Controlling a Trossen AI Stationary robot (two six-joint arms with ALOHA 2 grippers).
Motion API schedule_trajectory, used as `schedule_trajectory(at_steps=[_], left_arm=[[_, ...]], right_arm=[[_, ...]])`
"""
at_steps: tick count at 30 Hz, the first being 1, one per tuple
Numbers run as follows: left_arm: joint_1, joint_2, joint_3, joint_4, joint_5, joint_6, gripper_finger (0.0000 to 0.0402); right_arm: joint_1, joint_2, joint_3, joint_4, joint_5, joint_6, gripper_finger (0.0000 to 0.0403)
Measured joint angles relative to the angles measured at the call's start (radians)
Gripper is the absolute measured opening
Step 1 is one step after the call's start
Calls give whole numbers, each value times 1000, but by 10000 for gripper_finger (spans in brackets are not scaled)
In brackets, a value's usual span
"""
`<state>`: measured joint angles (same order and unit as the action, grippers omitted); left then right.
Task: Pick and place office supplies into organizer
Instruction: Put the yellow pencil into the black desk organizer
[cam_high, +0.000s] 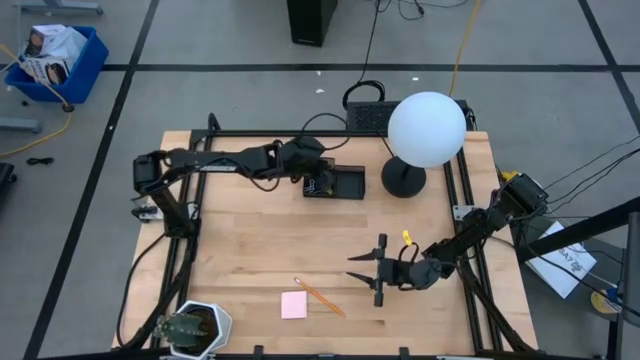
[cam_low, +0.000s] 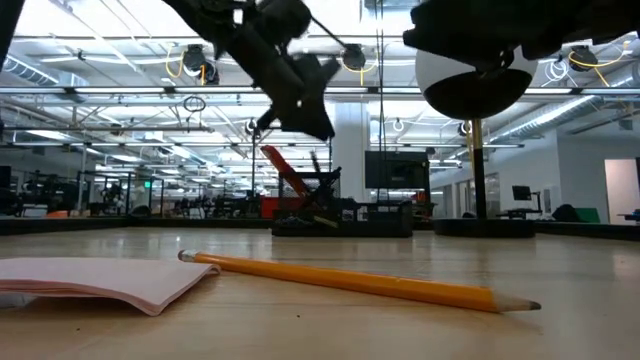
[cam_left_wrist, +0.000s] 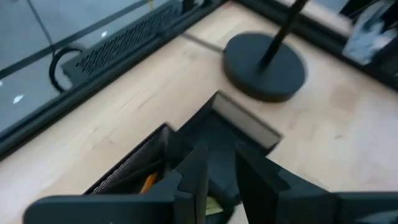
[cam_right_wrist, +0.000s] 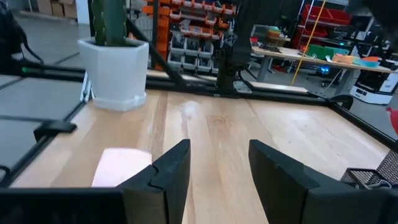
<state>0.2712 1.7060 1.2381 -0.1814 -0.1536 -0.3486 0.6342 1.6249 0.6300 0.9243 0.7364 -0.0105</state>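
Organizer (cam_high: 341, 183): black mesh tray, far centre of the wooden table (cam_high: 250, 260), just beside the lamp base (cam_high: 403, 180); red-handled scissors (cam_low: 290, 178) standing upright in its taller section, an orange pen (cam_left_wrist: 148, 182) visible inside.

Left gripper (cam_high: 322, 182): directly over the organizer's left end, fingers (cam_left_wrist: 194, 180) slightly parted with a narrow gap, nothing seen pinched between them.

Right gripper (cam_high: 362, 270): high over the near right part of the table, pointing toward the left, fingers (cam_right_wrist: 171, 168) spread apart, empty.

Pencil (cam_high: 320, 297): orange-yellow, lying flat and diagonal on the near centre of the table, well apart from the organizer.

Pink sticky-note pad (cam_high: 294, 305): flat on the table, just beside the pencil's left end; contact between the two not discernible.

Lamp globe (cam_high: 427, 129): white, above the round base, far right.

Potted cactus (cam_high: 192, 328): white pot, near left edge.
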Motion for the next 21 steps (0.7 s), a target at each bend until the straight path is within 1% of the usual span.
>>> schedule_trajectory(at_steps=[5, 8, 10, 13, 17, 21], left_arm=[[-38, -93, 0, -11, 0, 0, 85], [-75, -152, 0, -54, 20, -21, 85], [-114, -184, 0, -67, 23, -25, 85], [-187, -223, -1, -71, 18, -25, 85], [-304, -245, -1, -70, -44, 1, 85], [-413, -245, -11, -66, -142, 34, 85]], right_arm=[[0, 0, 0, -69, -4, 51, 155], [0, 0, 0, -111, -9, 146, 155], [2, 8, 0, -142, -38, 209, 155], [7, 55, 0, -150, -62, 296, 155], [23, 159, 0, -103, -61, 364, 155], [58, 249, 31, -9, -60, 361, 155]])
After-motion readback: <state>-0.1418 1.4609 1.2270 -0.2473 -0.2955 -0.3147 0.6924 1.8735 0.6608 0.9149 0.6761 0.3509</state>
